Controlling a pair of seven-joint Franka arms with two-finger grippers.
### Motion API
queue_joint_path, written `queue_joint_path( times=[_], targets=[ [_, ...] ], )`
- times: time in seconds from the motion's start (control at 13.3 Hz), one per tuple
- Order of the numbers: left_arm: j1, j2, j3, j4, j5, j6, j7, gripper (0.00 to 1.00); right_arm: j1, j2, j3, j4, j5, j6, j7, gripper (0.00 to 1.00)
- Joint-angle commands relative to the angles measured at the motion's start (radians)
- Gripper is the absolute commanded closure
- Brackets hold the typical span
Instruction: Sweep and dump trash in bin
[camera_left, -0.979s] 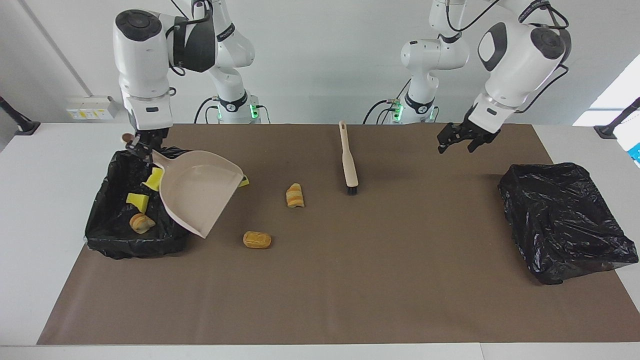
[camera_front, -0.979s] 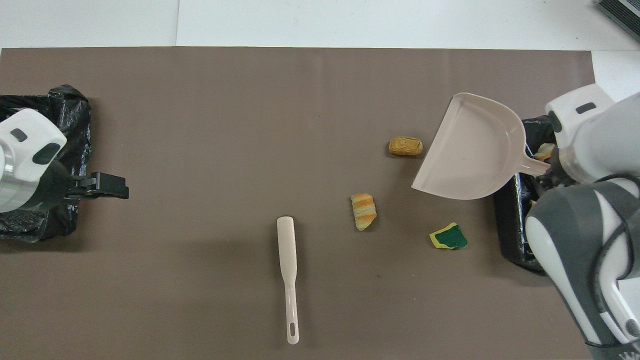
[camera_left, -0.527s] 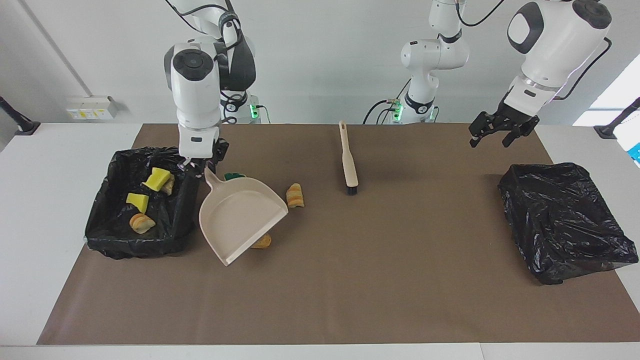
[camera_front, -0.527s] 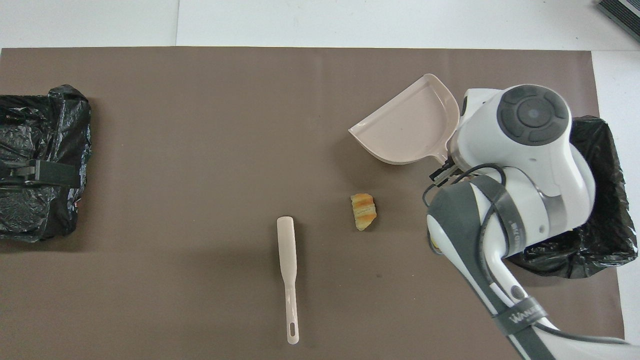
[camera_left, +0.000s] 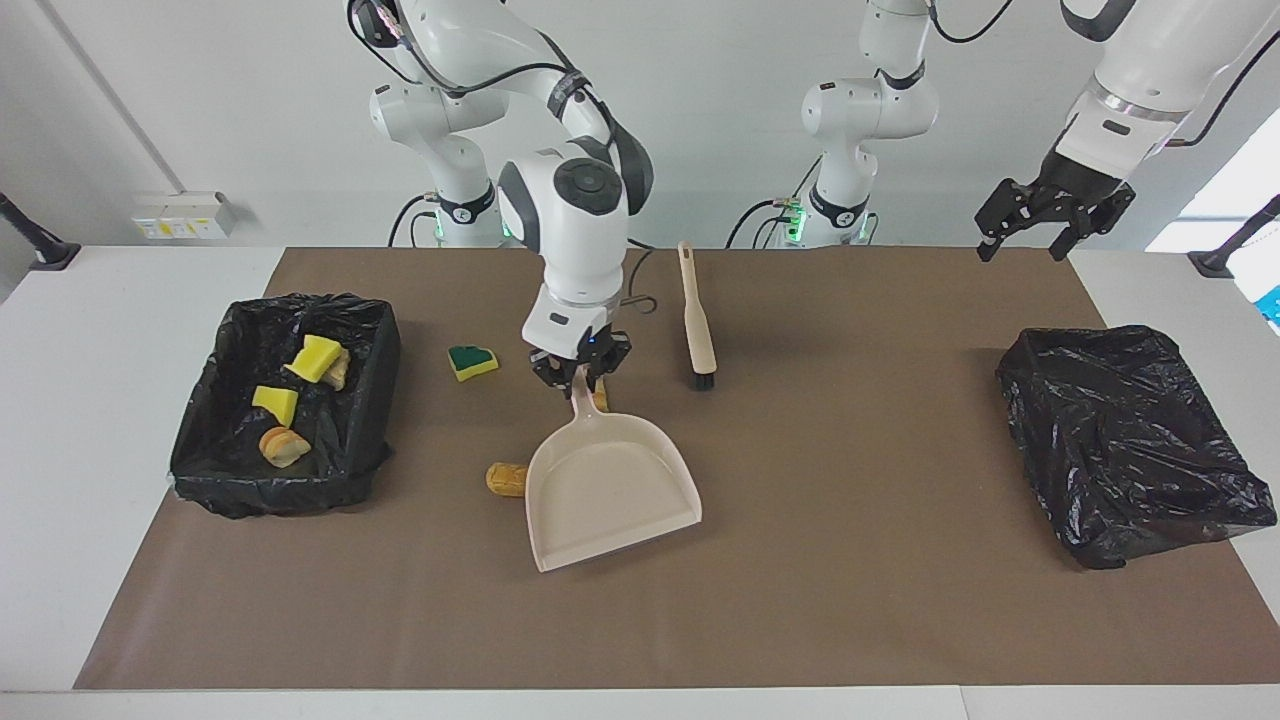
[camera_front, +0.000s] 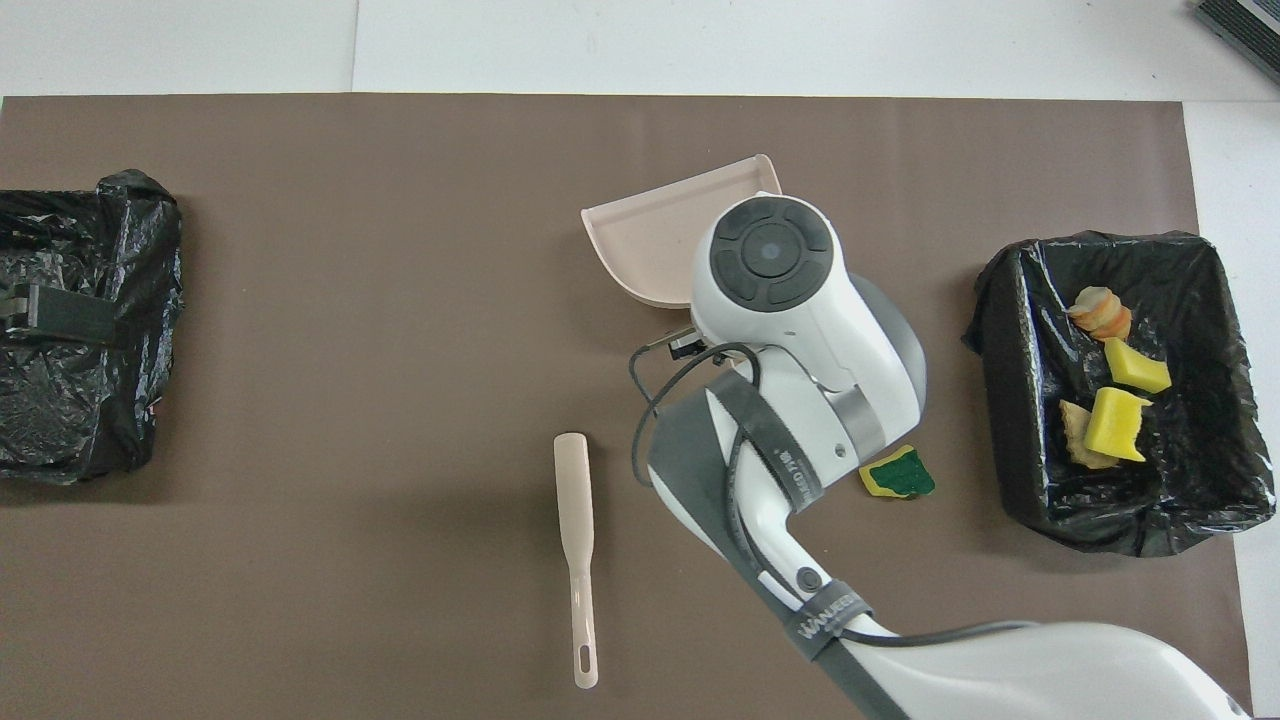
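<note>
My right gripper (camera_left: 580, 368) is shut on the handle of the beige dustpan (camera_left: 610, 490), held low over the middle of the mat with its mouth pointing away from the robots. In the overhead view my arm covers the handle and part of the pan (camera_front: 650, 235). A tan bread lump (camera_left: 505, 479) lies beside the pan, partly hidden by it. A striped lump (camera_left: 599, 398) peeks out by the handle. A green-topped sponge (camera_left: 472, 360) lies on the mat and shows in the overhead view (camera_front: 897, 473). Yellow sponges (camera_left: 316, 357) and bread lumps (camera_left: 283, 446) lie in the black-lined bin (camera_left: 205, 400). My left gripper (camera_left: 1022, 250) is open and waits raised over its own end of the table.
A beige brush (camera_left: 697, 320) lies on the mat nearer to the robots than the dustpan; it shows in the overhead view (camera_front: 577, 540). A second black-lined bin (camera_left: 1120, 440) stands at the left arm's end of the table.
My right arm has carried the dustpan from over the bin to the middle of the mat and turned it. My left gripper has risen and drawn toward its own end of the table.
</note>
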Motion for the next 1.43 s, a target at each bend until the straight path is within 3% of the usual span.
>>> queue_joint_path(
  times=[0.0, 0.23, 0.38, 0.45, 0.53, 0.6, 0.9, 1.13, 1.36],
  targets=[
    [0.009, 0.007, -0.006, 0.027, 0.017, -0.028, 0.011, 0.0, 0.09, 0.165, -0.002, 0.201, 0.021, -0.006, 0.169, 1.0],
    [0.009, 0.002, -0.006, 0.027, 0.017, -0.046, -0.001, 0.0, 0.167, 0.282, -0.009, 0.289, 0.018, 0.049, 0.318, 1.0],
    [-0.004, -0.013, -0.012, -0.025, 0.008, -0.038, -0.054, 0.0, 0.176, 0.295, -0.011, 0.289, 0.011, 0.054, 0.342, 1.0],
    [-0.016, -0.003, -0.018, -0.047, 0.006, 0.004, -0.071, 0.0, 0.178, 0.295, -0.014, 0.287, 0.011, 0.048, 0.343, 0.84],
    [-0.03, 0.011, -0.027, -0.053, 0.006, 0.049, -0.085, 0.0, 0.178, 0.288, -0.017, 0.287, 0.008, 0.037, 0.345, 0.38],
    [-0.031, 0.029, -0.041, -0.053, 0.005, 0.07, -0.114, 0.0, 0.176, 0.273, -0.017, 0.287, 0.007, 0.017, 0.345, 0.0],
    [-0.039, 0.079, -0.098, -0.052, 0.006, 0.109, -0.226, 0.0, 0.179, 0.155, -0.003, 0.22, 0.03, -0.033, 0.39, 0.0],
    [-0.039, 0.144, -0.191, -0.056, 0.006, 0.199, -0.427, 0.0, 0.199, 0.005, 0.03, 0.02, 0.036, -0.026, 0.437, 0.0],
    [-0.039, 0.21, -0.236, -0.065, 0.008, 0.29, -0.434, 0.0, 0.234, -0.102, 0.043, -0.168, 0.051, 0.045, 0.487, 0.0]
  ],
)
